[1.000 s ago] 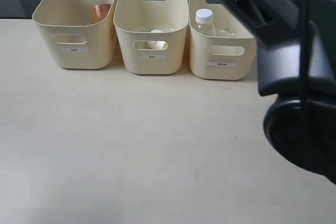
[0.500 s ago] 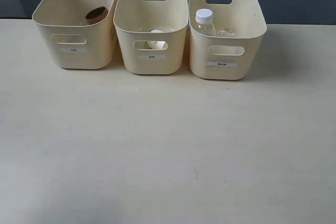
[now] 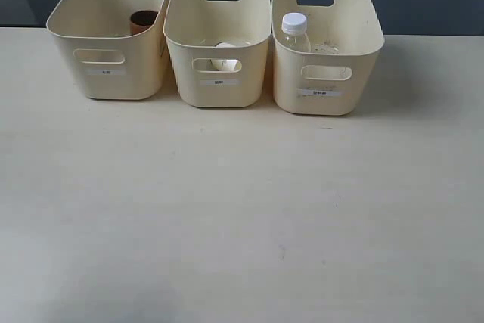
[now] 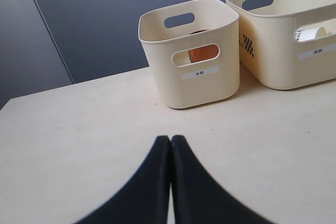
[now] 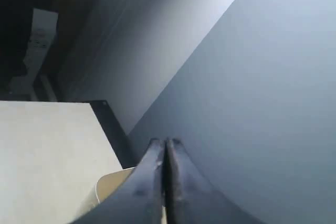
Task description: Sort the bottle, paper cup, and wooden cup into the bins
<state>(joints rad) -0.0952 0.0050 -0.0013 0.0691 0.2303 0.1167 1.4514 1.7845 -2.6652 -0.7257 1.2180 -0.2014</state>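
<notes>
Along the far edge of the table (image 3: 227, 209) we record three bins in a row, sides nearly touching: left bin (image 3: 110, 35), middle bin (image 3: 218, 43), right bin (image 3: 325, 51). We see the wooden cup (image 3: 142, 20) inside the left bin, upright near its far right corner, with its brown body also showing through the front handle cutout in the left wrist view. We note the paper cup (image 3: 224, 56) in the middle bin, glimpsed only through the front cutout; it lies on its side. We log the bottle (image 3: 295, 32) standing upright in the right bin, white cap just above the rim. Neither arm appears in the exterior view. We find the left gripper (image 4: 170, 142) with fingers pressed together, empty, above bare table on the near side of the left bin. We find the right gripper (image 5: 165, 145) likewise closed on nothing, pointed at a dark wall.
</notes>
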